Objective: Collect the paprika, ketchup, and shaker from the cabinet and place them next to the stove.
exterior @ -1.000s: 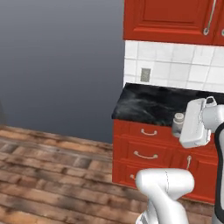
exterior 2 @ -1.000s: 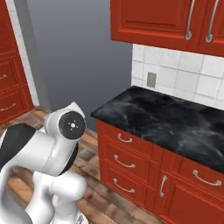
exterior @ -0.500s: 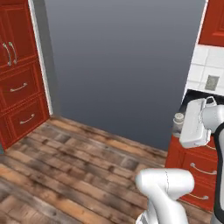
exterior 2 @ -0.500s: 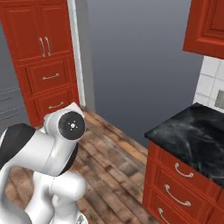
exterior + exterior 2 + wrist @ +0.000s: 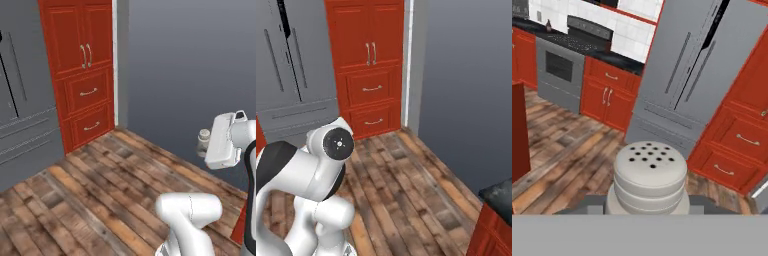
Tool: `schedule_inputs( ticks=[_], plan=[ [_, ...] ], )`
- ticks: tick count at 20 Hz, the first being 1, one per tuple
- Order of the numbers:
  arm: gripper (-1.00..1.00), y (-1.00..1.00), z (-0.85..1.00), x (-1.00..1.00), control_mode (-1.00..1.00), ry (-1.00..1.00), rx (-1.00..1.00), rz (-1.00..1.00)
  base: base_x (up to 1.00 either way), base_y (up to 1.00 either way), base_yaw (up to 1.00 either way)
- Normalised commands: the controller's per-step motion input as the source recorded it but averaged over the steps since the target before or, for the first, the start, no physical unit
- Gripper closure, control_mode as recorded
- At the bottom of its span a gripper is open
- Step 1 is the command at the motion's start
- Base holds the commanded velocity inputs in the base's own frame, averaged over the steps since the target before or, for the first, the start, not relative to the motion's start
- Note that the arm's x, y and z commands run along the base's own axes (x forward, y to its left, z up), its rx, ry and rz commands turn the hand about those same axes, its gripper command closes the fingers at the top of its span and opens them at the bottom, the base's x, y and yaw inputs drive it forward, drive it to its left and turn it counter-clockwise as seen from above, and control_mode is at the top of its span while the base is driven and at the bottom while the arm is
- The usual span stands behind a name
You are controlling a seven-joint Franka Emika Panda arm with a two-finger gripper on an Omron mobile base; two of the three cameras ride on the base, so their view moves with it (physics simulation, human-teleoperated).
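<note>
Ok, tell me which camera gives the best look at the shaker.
The hand view: the shaker sits front and centre there, with its rounded top and the holes in it plain to see. In the left base view the shaker is a small pale shape, partly hidden behind the white hand, so little detail comes through.

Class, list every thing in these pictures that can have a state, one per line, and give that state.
shaker: upright, held off the floor between the fingers
gripper: shut on the shaker
tall red pantry doors: closed
pantry drawers: both pushed in
grey refrigerator: doors closed
stove: oven door closed
</note>
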Motion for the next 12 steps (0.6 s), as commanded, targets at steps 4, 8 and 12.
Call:
schedule_inputs(
  ticks=[4,8,12],
  plan=[
    [1.0,0.0,0.0,0.0,1.0,0.0,0.0,0.0,0.08,0.58,0.5],
    [1.0,0.0,0.0,0.0,1.0,0.0,0.0,0.0,0.29,0.4,0.5],
    [1.0,0.0,0.0,0.0,1.0,0.0,0.0,0.0,0.72,0.0,0.51]
  ],
)
